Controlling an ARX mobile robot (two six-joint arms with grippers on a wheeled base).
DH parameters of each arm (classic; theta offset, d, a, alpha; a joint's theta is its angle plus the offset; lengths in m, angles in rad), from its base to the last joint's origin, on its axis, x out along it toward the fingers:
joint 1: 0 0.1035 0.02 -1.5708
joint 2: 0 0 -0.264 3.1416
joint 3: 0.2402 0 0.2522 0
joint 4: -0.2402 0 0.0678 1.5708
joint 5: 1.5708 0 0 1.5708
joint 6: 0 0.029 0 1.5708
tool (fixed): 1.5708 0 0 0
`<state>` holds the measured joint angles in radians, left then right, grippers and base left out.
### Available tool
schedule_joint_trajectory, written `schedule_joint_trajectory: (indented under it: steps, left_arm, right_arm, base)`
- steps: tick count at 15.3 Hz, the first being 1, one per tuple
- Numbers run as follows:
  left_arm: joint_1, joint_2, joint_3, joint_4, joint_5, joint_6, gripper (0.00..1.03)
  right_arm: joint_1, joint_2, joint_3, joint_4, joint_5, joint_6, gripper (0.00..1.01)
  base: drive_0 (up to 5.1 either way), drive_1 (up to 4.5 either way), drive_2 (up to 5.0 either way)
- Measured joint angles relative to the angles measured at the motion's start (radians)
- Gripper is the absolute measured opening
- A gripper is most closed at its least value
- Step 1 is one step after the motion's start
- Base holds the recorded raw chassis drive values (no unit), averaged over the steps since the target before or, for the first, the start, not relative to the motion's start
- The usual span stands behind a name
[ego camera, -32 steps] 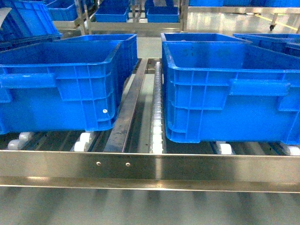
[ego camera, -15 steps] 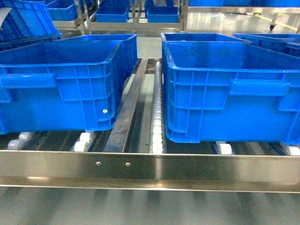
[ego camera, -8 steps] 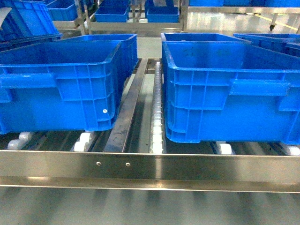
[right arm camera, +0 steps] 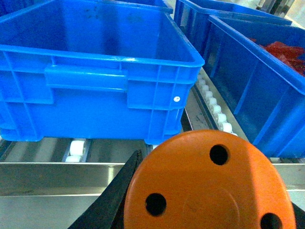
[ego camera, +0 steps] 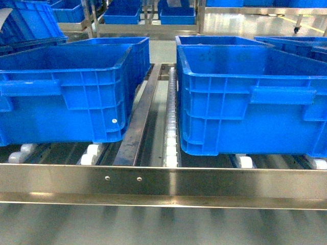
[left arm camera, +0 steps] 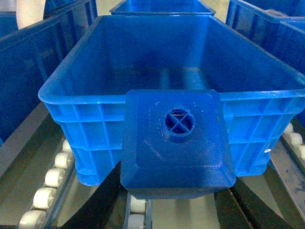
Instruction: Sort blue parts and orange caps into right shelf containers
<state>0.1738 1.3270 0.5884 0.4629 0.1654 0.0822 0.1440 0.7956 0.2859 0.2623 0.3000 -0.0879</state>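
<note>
Honestly nothing differs in the head view versus the earlier frames: same two big blue crates, left one and right one, parked on the stainless shelf behind its flat front rail, white rollers running up the gap between them. Neither of our arms shows up in that view at all.

The wrist cams are where the stuff is. Our left gripper is clamped on a blue part, dark fingers just peeking out underneath it. The part is a squarish bright blue block with rounded corners, and its round stud with a little cross inside points straight at the camera. It looks roughly as wide as tall from here, so we can't really call a long axis. It sits right in front of the near wall of an open crate, low against the rim.

Our right gripper has an orange cap gripped, one dark finger visible on its left side. Flat top faces the lens, three small holes showing, so the cylinder axis runs along the view. It's hanging over the front rail, just short of the crate. Next crate over on the right has red bits inside
</note>
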Motion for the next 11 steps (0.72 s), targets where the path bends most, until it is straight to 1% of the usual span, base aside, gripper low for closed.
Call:
schedule_joint_trajectory:
  steps: [2,3,4,5,6,7,8,9,10,11]
  left_arm:
    - [0.0,0.0,0.0,0.0,0.0,0.0,0.43]
    - [0.0,0.0,0.0,0.0,0.0,0.0,0.43]
    - [0.0,0.0,0.0,0.0,0.0,0.0,0.43]
    - [0.0,0.0,0.0,0.0,0.0,0.0,0.43]
    - [0.0,0.0,0.0,0.0,0.0,0.0,0.43]
    - [0.0,0.0,0.0,0.0,0.0,0.0,0.43]
    - [0.0,0.0,0.0,0.0,0.0,0.0,0.43]
    - [0.0,0.0,0.0,0.0,0.0,0.0,0.43]
    - [0.0,0.0,0.0,0.0,0.0,0.0,0.43]
    - [0.0,0.0,0.0,0.001,0.0,0.0,0.43]
  right_arm:
    - [0.0,0.0,0.0,0.0,0.0,0.0,0.43]
    - [-0.005,0.003,-0.009,0.045,-0.021,-0.006,0.43]
    - [-0.029,0.025,-0.014,0.143,-0.087,-0.012,0.43]
    - [-0.05,0.063,0.01,0.173,-0.128,-0.006,0.43]
    - [-0.076,0.163,0.064,0.263,-0.167,-0.002,0.43]
    - [-0.127,0.645,0.438,0.471,-0.253,0.01,0.44]
    - [-0.131,0.805,0.587,0.449,-0.306,0.008,0.57]
    - [-0.122,0.914,0.67,0.464,-0.249,-0.006,0.68]
    - [-0.116,0.926,0.64,0.469,-0.219,0.013,0.81]
    - [-0.105,0.719,0.437,0.526,-0.2,0.058,1.0]
  base:
    - [0.0,0.0,0.0]
    - [0.0,0.0,0.0]
    - [0.0,0.0,0.0]
    - [0.0,0.0,0.0]
    - [0.0,0.0,0.0]
    - [0.0,0.0,0.0]
    - [0.0,0.0,0.0]
    - [0.0,0.0,0.0]
    - [0.0,0.0,0.0]
    - [0.0,0.0,0.0]
